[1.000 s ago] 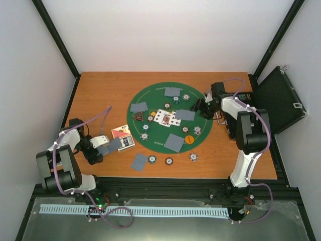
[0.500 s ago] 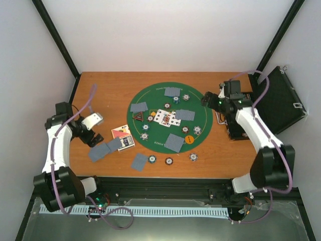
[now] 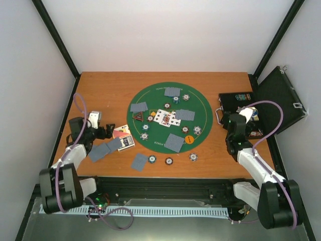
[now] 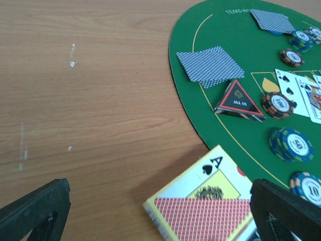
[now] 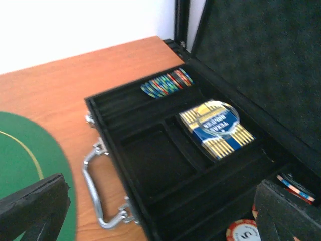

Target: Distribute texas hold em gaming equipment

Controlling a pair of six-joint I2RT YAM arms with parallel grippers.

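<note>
Marker [image 4: 239, 102] reading "ALL IN" lies beyond the left fingers [image 4: 35, 211], which stand apart; right fingers [image 5: 32, 201] also apart.

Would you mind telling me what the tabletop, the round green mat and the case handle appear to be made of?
Tabletop: wood or wood-look laminate with a satin finish; grain lines show. Green mat: probably felt or similar fabric, matte and thin, with printed lines. Case handle: metal, polished; it glints silver.
</note>
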